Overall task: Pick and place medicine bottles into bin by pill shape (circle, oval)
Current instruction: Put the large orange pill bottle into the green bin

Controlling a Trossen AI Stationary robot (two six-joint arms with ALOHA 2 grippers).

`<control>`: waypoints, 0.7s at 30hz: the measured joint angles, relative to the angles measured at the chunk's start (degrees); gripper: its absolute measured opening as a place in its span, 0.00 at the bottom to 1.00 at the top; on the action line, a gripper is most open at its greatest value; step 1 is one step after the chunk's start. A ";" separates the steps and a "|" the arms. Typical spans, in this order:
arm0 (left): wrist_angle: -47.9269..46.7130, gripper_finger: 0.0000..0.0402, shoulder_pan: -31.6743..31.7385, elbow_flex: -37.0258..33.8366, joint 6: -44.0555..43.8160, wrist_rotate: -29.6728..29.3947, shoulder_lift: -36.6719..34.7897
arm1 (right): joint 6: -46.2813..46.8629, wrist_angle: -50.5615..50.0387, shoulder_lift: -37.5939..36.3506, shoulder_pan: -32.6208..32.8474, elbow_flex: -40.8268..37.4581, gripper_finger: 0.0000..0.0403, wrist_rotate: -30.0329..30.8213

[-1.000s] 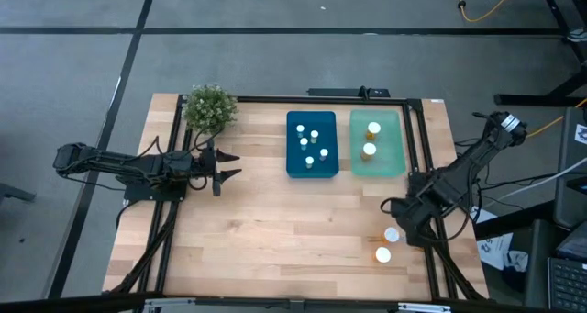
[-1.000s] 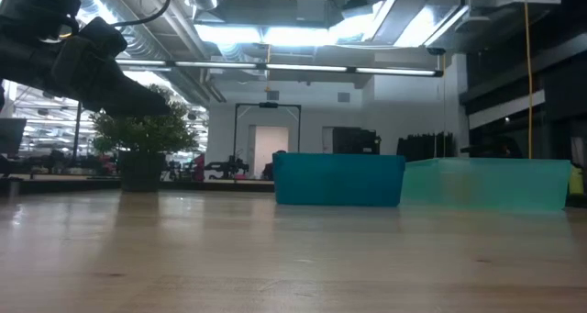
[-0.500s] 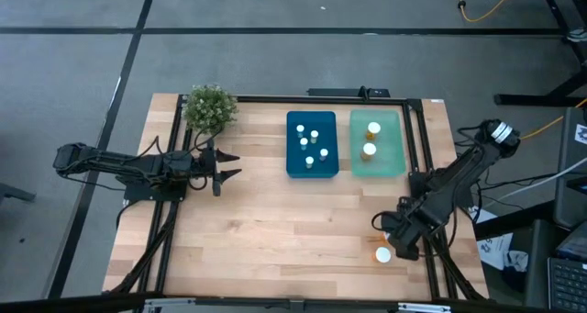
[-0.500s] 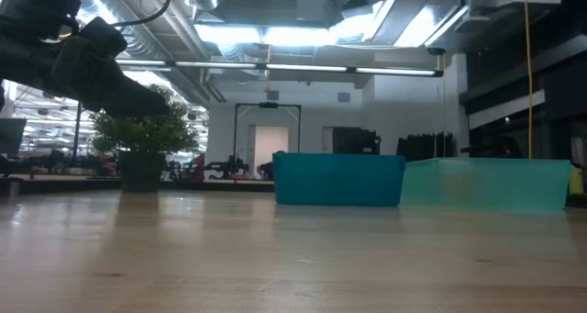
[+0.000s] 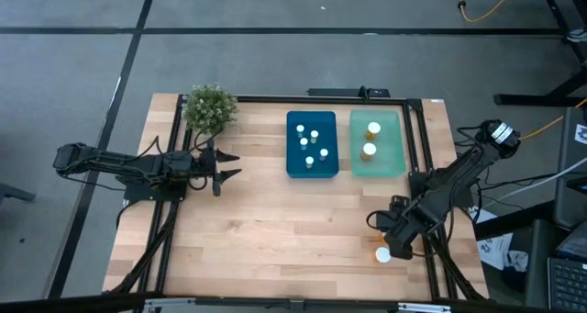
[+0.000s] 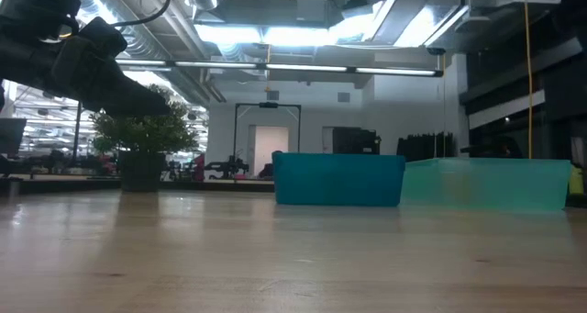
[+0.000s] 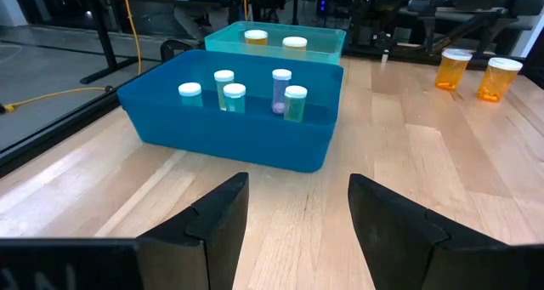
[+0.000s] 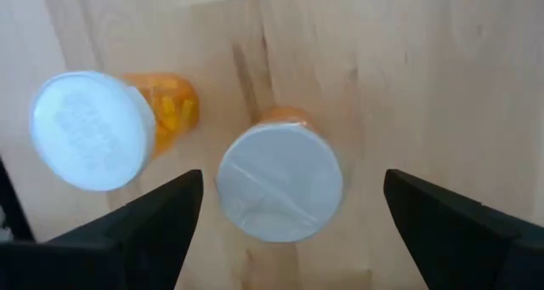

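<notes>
Two orange bottles (image 8: 280, 181) stand upright on the counter (image 5: 275, 230); one sits between the wide-open fingers of the right gripper (image 8: 285, 207), the other just beside it. Left gripper (image 5: 227, 167), fingers apart, empty, waits well apart.

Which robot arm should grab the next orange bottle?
Probably the right. The right gripper hangs open directly above an orange bottle on the table. The left gripper waits far across the table beside the plant.
</notes>
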 joint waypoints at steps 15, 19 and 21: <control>0.00 0.48 0.01 -0.01 0.00 -0.02 0.01 | -1.09 0.15 0.00 0.00 0.00 0.91 1.46; 0.00 0.48 0.00 -0.01 0.00 -0.01 0.01 | -1.06 0.14 0.00 0.00 0.00 0.89 1.44; 0.00 0.48 0.01 0.00 0.00 -0.01 0.02 | -1.03 0.14 0.00 0.00 0.00 0.86 1.45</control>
